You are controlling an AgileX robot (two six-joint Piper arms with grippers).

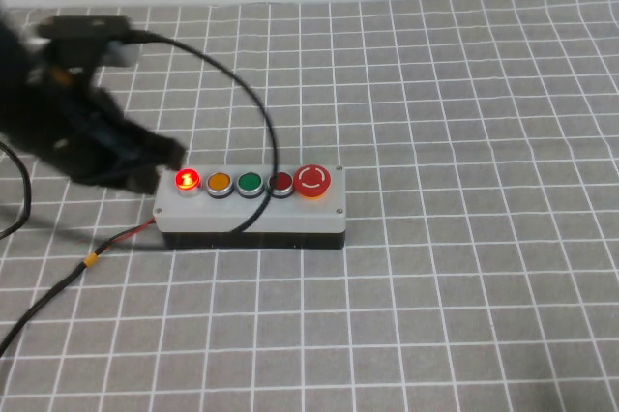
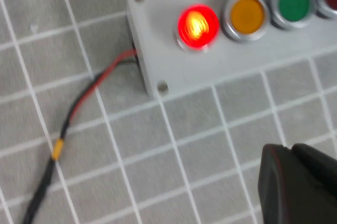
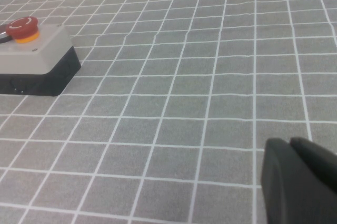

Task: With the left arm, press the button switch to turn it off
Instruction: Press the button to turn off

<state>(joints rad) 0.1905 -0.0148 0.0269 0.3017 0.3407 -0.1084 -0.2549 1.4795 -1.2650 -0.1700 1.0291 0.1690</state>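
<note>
Button switch [image 1: 250, 207] sits left of centre on the grey checked cloth [image 1: 464, 315], long side running left to right; light grey top, black base; five round buttons in a row, from the left: red lit button [image 1: 187, 180] glowing, yellow button [image 1: 220, 182], green button [image 1: 250, 183], dark red button [image 1: 280, 183], large red mushroom button [image 1: 312, 180] at the right end; red wire [image 1: 126, 235] leaves the box's left end and trails toward the near left, turning black past a small yellow sleeve [image 1: 90, 259].

Left gripper [image 1: 160, 159] hangs at the box's far-left corner, tip just beside the lit button, contact cannot be told; blurred, so cannot tell released or clenched; thin black cable [image 1: 259, 112] arcs from the left arm [image 1: 68, 122] over the box top between the green and dark red buttons.

Right gripper [image 3: 300, 182] appears only in its wrist view, low over bare cloth, well right of the box; clasp state cannot tell.
</note>
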